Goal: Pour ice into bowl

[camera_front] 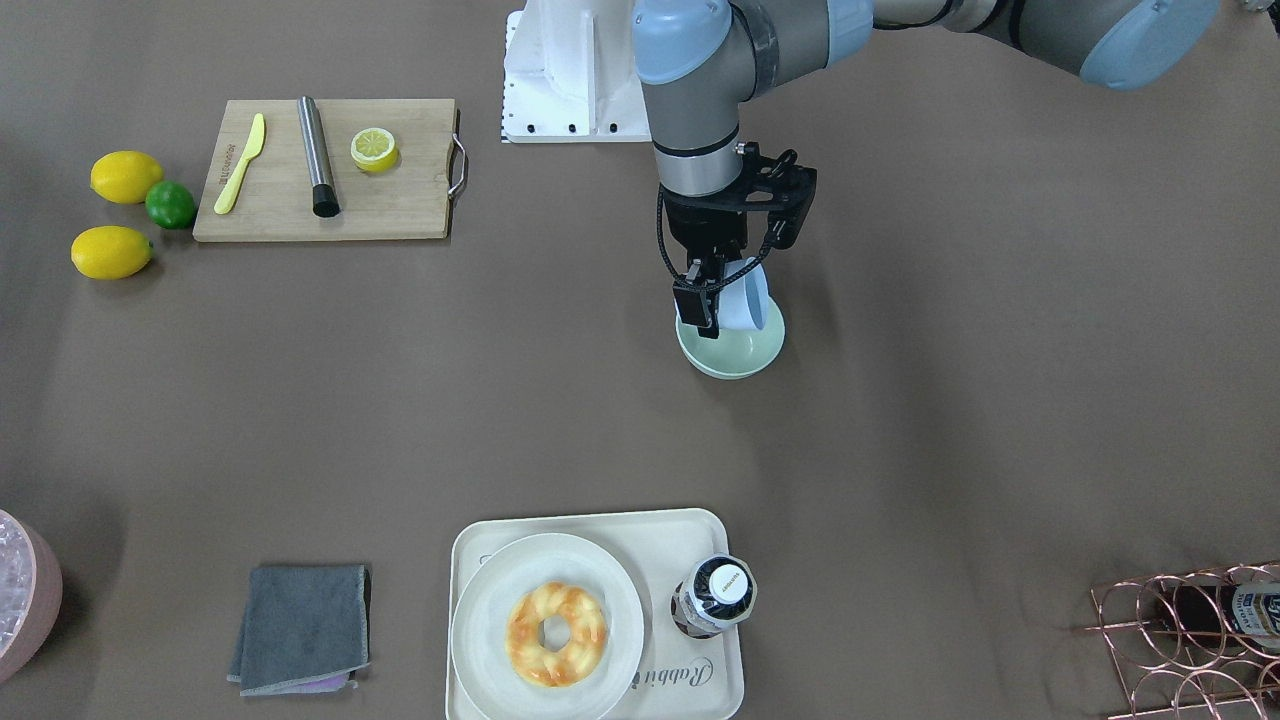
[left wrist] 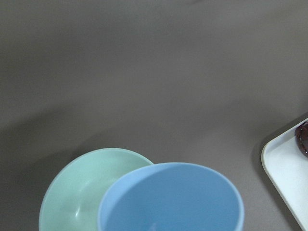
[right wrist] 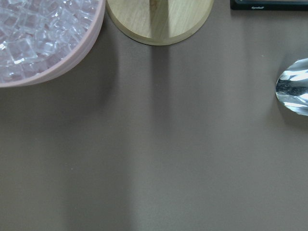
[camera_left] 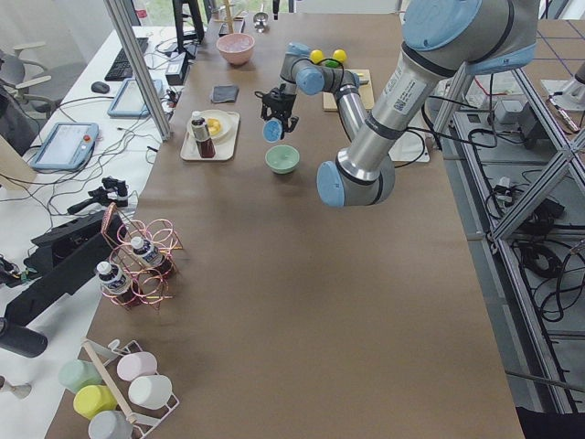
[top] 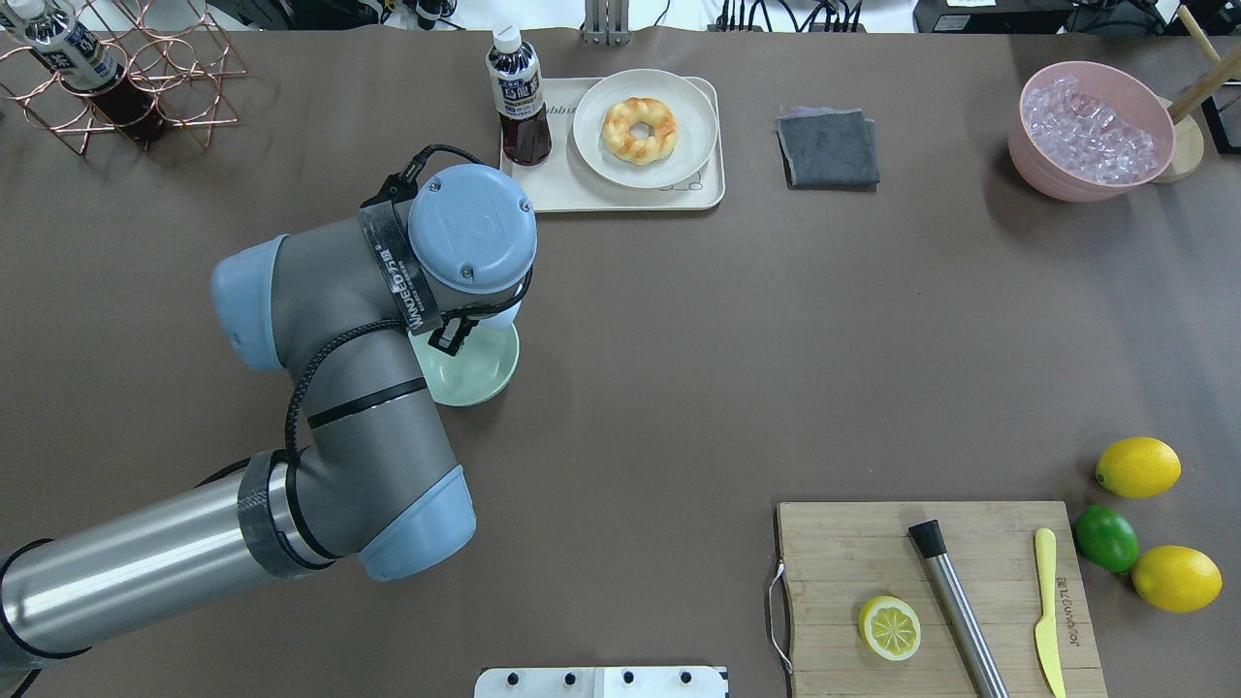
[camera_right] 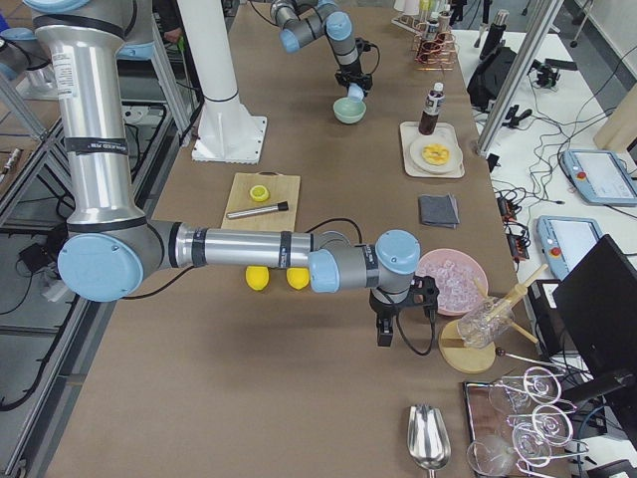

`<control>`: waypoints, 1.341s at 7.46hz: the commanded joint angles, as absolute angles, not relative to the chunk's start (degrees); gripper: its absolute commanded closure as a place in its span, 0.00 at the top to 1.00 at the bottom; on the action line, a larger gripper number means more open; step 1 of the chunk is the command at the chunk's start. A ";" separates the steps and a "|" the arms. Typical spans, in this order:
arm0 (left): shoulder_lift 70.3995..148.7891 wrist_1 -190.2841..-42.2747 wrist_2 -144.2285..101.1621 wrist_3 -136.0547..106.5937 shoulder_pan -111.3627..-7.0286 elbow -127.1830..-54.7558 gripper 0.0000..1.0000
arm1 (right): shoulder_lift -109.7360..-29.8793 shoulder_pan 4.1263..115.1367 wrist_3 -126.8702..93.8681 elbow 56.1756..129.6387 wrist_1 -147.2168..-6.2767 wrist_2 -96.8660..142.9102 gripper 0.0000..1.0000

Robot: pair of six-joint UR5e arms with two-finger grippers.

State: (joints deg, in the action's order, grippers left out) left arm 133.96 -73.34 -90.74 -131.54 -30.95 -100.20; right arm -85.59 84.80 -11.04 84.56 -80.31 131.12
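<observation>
My left gripper [camera_front: 712,295] is closed around the sides of a light blue cup [camera_front: 750,305] and holds it tilted just above the pale mint-green bowl [camera_front: 735,358], near the table's middle. In the left wrist view the cup [left wrist: 173,197] overlaps the bowl [left wrist: 82,192], and no ice shows in the parts of either that I can see. Clear ice cubes [top: 1091,126] fill the dusty-pink tub [top: 1028,160]. My right gripper [camera_right: 384,337] hangs beside that tub; I cannot tell whether it is open or shut.
A tray [top: 698,194] with a doughnut plate and a bottle stands beyond the bowl. A grey cloth [top: 827,145] lies beside it. A cutting board [top: 843,553] holds a lemon slice, metal rod and knife. A wooden stand [right wrist: 159,24] and metal scoop [right wrist: 293,86] sit near the tub.
</observation>
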 commanded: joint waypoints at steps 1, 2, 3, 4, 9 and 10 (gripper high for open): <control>132.46 -82.06 -93.94 -134.81 -29.10 -96.86 0.59 | -85.08 85.08 -11.16 84.38 -80.59 130.69 0.99; 132.45 -82.52 -95.17 -135.78 -29.00 -96.86 0.59 | -84.82 84.99 -11.16 84.64 -80.60 130.78 0.99; 132.36 -84.70 -95.62 -136.57 -29.09 -96.94 0.59 | -84.73 84.99 -11.25 84.90 -80.60 130.78 0.99; 131.23 -87.68 -96.58 -137.54 -29.18 -97.03 0.59 | -84.73 84.99 -11.25 84.64 -80.60 130.69 0.99; 125.01 -102.95 -100.19 -144.12 -30.14 -98.70 0.59 | -85.17 85.08 -11.34 86.22 -80.86 130.61 0.99; 122.54 -106.66 -100.28 -145.62 -30.15 -98.88 0.59 | -85.17 85.08 -11.34 86.39 -80.86 130.61 0.99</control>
